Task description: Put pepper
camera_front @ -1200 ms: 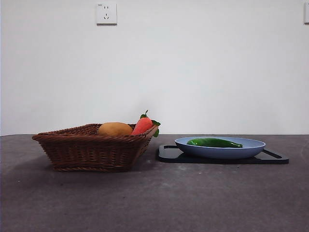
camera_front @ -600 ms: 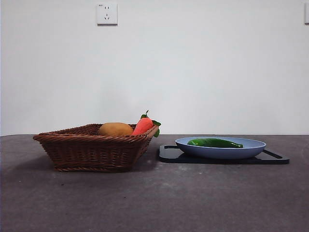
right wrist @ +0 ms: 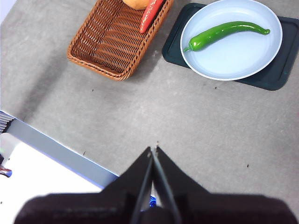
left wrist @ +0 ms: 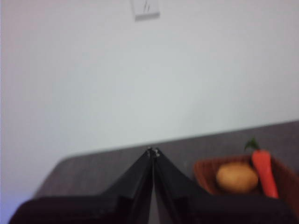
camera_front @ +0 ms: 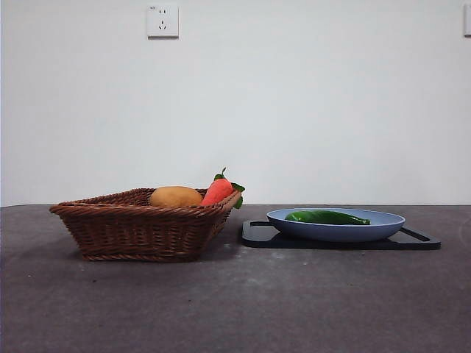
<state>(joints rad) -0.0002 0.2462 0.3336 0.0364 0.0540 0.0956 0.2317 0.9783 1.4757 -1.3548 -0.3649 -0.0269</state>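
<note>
The grey table (camera_front: 235, 309) carries everything, and the wicker basket (camera_front: 140, 228) serves as the reference point. The basket is rectangular, brown and woven, and it stands alone on the table. Just beside it lies a dark tray (camera_front: 419, 240), flat and rectangular, its near corner close to the basket's corner but apart from it. On the tray sits a pale blue plate (camera_front: 335, 229), round and shallow, filling most of the tray's width.

The pepper (camera_front: 326, 217) lies on its side inside that plate, long, glossy green and slightly curved; in the right wrist view the pepper (right wrist: 224, 33) has its thick stem end turned toward the basket and its thin tip pointing away from it.

Inside the basket, at the end nearest the tray, rest a yellow-orange oval fruit (camera_front: 175, 196) and a red-orange carrot (camera_front: 217, 191) with green leaves, the two touching or nearly so.

The left gripper (left wrist: 152, 152) hangs well off the basket, its two black jaws pressed together on nothing. The right gripper (right wrist: 153, 150) is high above the table, away from the basket, its jaws likewise closed tip to tip and empty.
</note>
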